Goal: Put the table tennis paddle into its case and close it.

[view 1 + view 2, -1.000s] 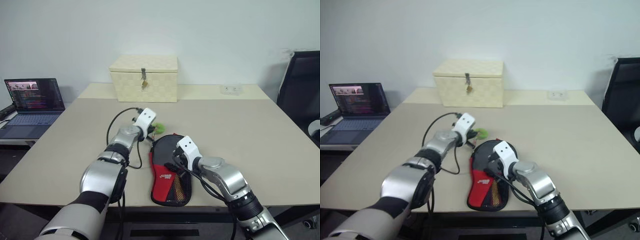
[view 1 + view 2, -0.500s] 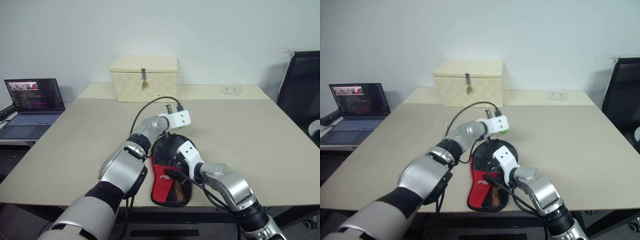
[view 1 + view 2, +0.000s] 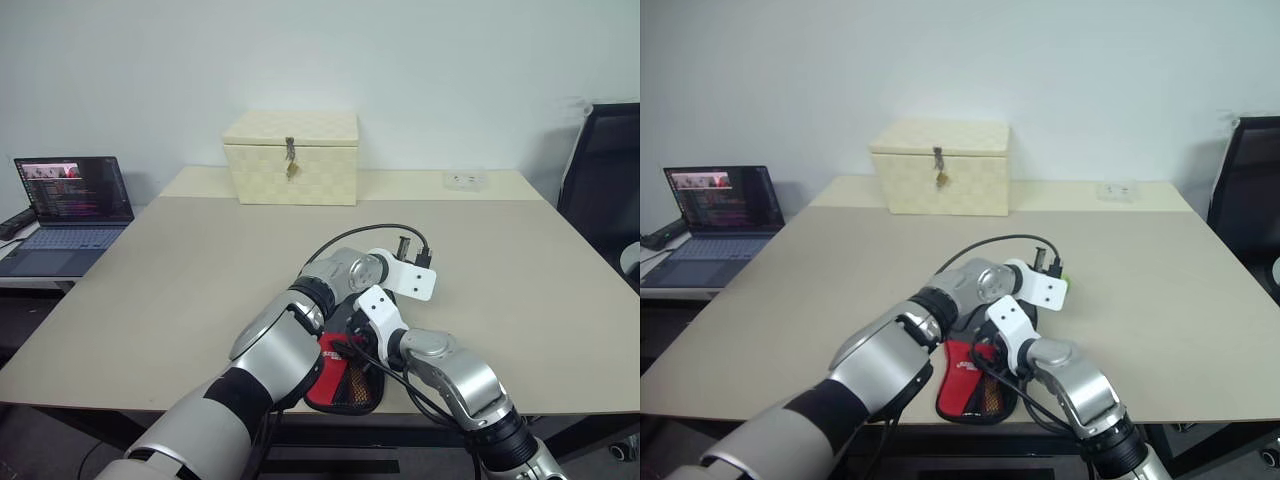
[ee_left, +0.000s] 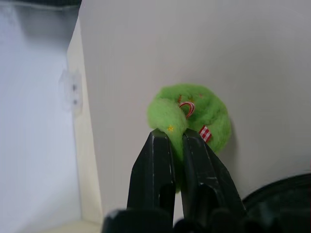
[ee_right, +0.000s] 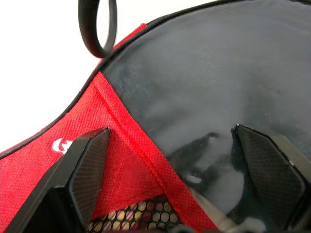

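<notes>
The case (image 3: 338,378) lies near the table's front edge, red fabric with a white logo and black mesh towards me. My right gripper (image 5: 170,141) hovers open just over it, one finger above the red fabric (image 5: 121,160) and the other above a glossy black surface (image 5: 204,97). The paddle is hidden. My left arm (image 3: 345,272) reaches across above the case to its right side. My left gripper (image 4: 174,137) is shut on a fuzzy green ball (image 4: 204,116), held over the bare table top just beyond the case.
A cream woven box (image 3: 290,157) with a latch stands at the back of the table (image 3: 180,260). An open laptop (image 3: 70,195) sits on a side desk at the left, and a black chair (image 3: 600,170) is at the right. A black loop (image 5: 97,26) shows at the case's edge.
My left arm has swung from the case's left side across to its right, carrying the green ball, and the wrist has rolled. The right gripper has stayed over the case.
</notes>
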